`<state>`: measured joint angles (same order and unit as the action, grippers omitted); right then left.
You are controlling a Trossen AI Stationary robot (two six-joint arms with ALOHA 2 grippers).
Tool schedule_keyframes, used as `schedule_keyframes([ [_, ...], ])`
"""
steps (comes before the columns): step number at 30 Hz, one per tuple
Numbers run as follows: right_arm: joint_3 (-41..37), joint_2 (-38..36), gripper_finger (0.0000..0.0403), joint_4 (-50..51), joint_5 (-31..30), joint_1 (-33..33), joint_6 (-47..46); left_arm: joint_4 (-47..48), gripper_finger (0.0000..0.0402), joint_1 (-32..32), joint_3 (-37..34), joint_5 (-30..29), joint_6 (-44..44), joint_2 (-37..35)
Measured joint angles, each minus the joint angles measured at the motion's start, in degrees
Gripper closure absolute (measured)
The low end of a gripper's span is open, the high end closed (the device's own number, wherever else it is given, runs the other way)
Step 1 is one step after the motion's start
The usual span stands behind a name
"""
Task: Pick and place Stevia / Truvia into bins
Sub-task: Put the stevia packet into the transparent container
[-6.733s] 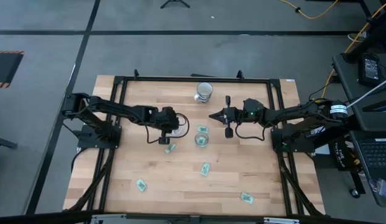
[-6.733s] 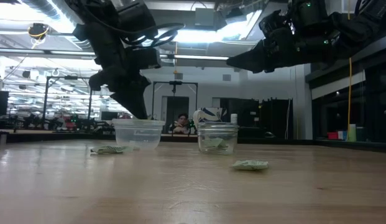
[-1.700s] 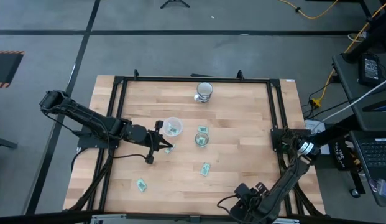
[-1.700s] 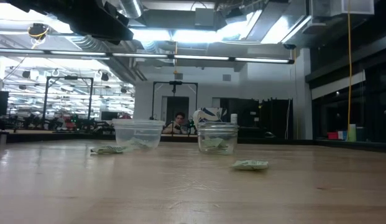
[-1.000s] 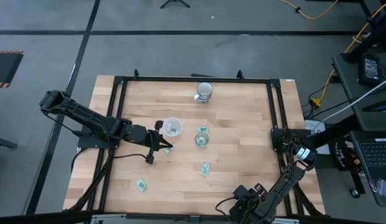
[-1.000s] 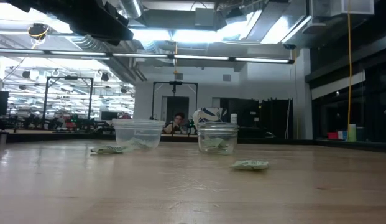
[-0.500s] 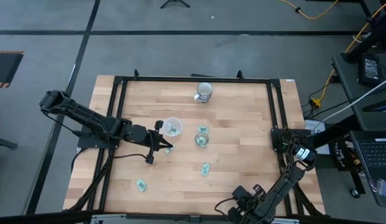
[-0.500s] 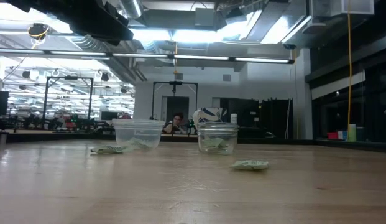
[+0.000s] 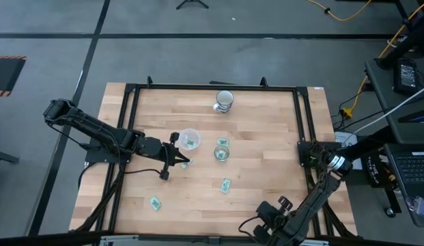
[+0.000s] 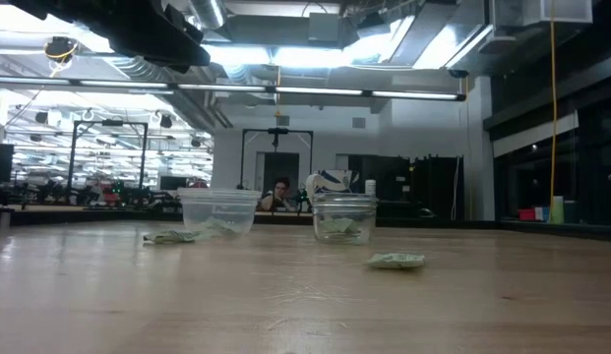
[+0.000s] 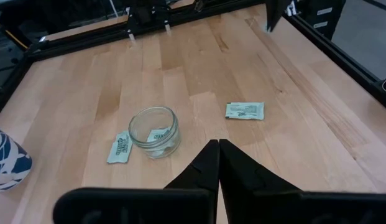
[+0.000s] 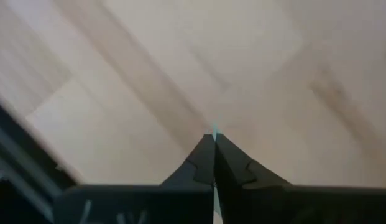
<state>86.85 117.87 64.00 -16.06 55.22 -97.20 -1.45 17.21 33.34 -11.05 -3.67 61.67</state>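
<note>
The left end effector (image 9: 181, 161) hangs over the surface (image 9: 266, 137) just beside the wide whitish cup (image 9: 190, 139), fingers pressed together and empty. One Stevia packet (image 9: 155, 203) lies nearer the front edge. The narrow clear cup (image 9: 221, 152) stands right of the wide one, holding a packet, with another packet (image 11: 120, 147) just beside it. A further packet (image 9: 226, 185) lies apart in front of it. The ribbed cup (image 9: 224, 100) stands at the far side. At front right, the right end effector (image 12: 214, 140) is low over the wood, fingers pressed together; a thin pale sliver shows between them, and I cannot tell what it is.
</note>
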Motion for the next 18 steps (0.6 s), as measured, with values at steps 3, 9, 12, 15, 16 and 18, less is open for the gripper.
schedule_keyframes([
  [3, -0.1, -1.7, 0.0402, 1.1, -3.8, 0.0, 2.2, 0.1, 0.0396, 0.0, 0.0, 0.0, 0.0, 0.0],
  [9, -1.0, -5.1, 0.0402, 1.0, -8.2, -1.1, 10.5, 0.5, 0.0396, -0.1, 0.0, 0.0, -0.1, 0.0],
  [12, -3.8, -7.8, 0.0403, -1.0, -8.7, -2.5, 14.4, 0.9, 0.0396, -0.1, 0.0, 0.0, -0.1, 0.0],
  [15, -9.5, -11.3, 0.0403, -6.9, -8.9, -4.1, 19.1, 1.9, 0.0396, -0.1, 0.0, 0.0, -0.1, 0.0],
  [16, -11.6, -12.9, 0.0403, -9.3, -8.9, -4.6, 20.8, 2.1, 0.0396, -0.1, 0.0, 0.0, -0.1, 0.0],
  [18, -16.2, -16.3, 0.0403, -13.9, -9.6, -5.9, 24.1, 2.1, 0.0396, -0.1, 0.0, 0.0, -0.1, 0.0],
])
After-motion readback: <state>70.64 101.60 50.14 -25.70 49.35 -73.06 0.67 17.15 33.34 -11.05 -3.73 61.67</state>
